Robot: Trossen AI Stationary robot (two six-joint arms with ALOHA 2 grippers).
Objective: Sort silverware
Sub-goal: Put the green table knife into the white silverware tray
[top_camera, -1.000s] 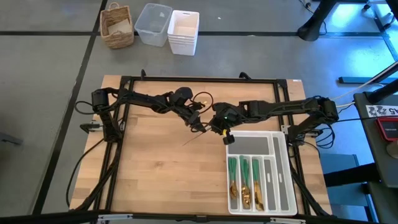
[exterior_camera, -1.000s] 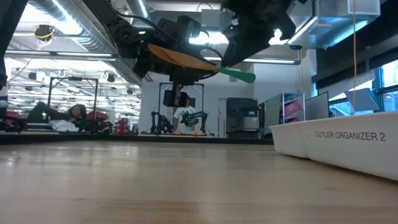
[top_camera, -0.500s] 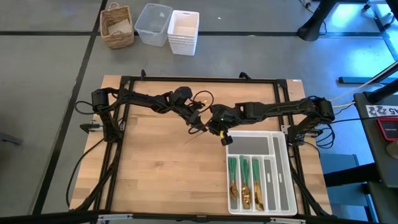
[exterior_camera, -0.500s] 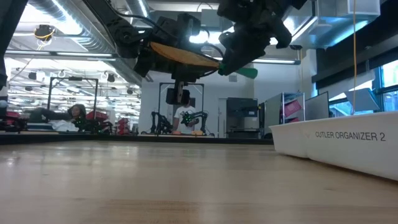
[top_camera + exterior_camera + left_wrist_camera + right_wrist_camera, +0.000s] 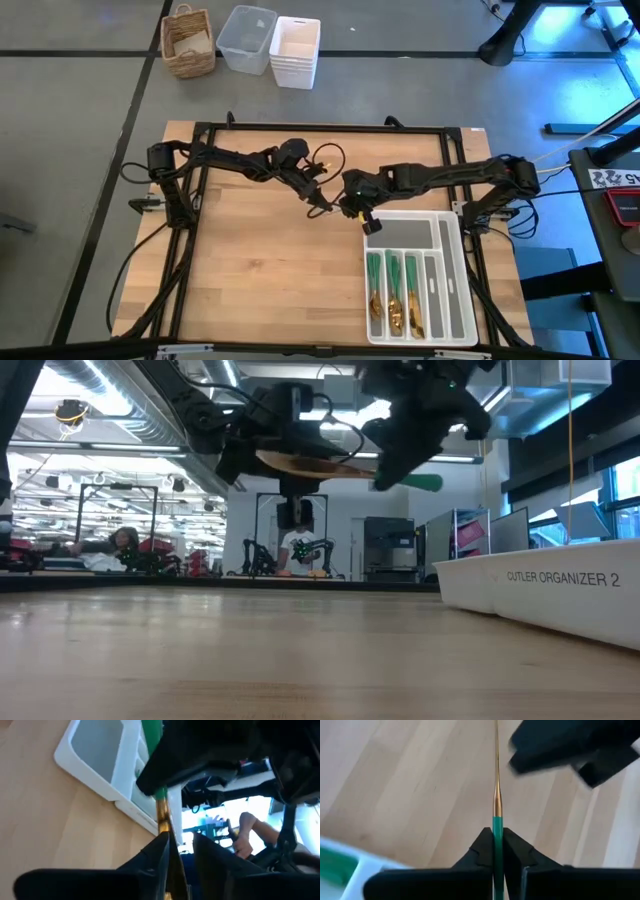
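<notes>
Plainly, tray (image 5: 540, 588) reads "CUTLER ORGANIZER 2".

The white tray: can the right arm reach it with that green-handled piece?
Probably yes. The right gripper, jaws shut on the green-handled piece, hangs beside a corner of the white tray, nothing between. The left gripper at the gold end seems open.

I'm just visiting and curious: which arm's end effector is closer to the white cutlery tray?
The right. Its end effector hangs just off the white cutlery tray's far corner, clamped on a green-handled utensil. The left end effector is farther out over the bare table.
</notes>
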